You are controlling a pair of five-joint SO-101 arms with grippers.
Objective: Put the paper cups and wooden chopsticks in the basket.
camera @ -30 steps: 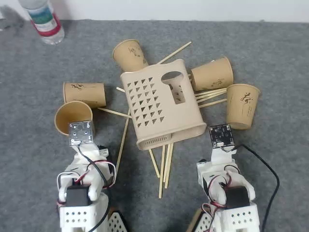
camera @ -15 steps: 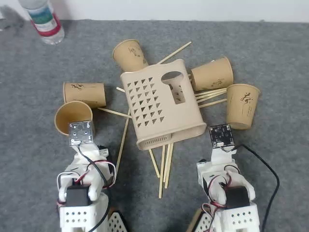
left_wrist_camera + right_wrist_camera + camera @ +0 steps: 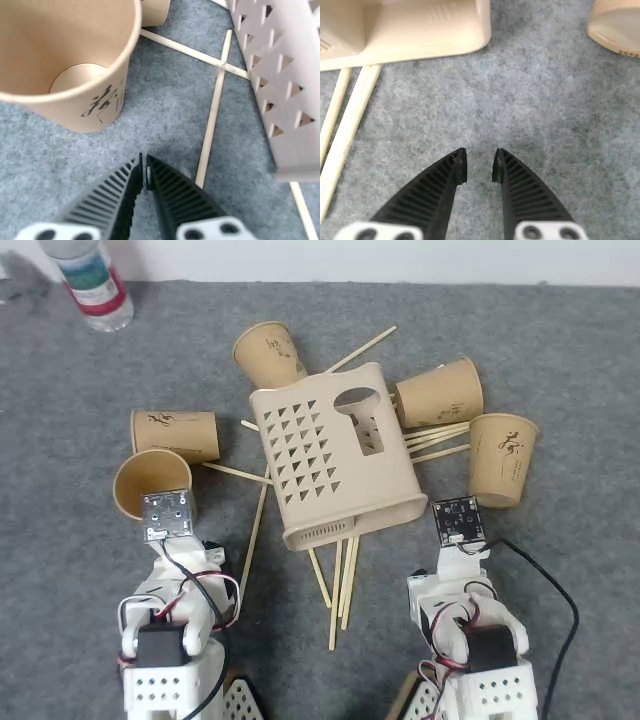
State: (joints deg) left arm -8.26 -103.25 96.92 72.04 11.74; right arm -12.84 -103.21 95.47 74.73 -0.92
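Basket (image 3: 345, 488) is beige, triangle-holed; left pincer (image 3: 145, 172) pressed together, right pincer (image 3: 480, 166) slightly spread.

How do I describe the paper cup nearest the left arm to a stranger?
Start at the pale basket in the middle of the grey mat; to its left sit two paper cups. Take the cup just ahead of the left hand. Its neighbour lies on its side, while this one stands with its open mouth up.

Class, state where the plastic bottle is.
In the high view, the bottle sits at the far left corner of the grey mat, beyond the cup lying on its side.
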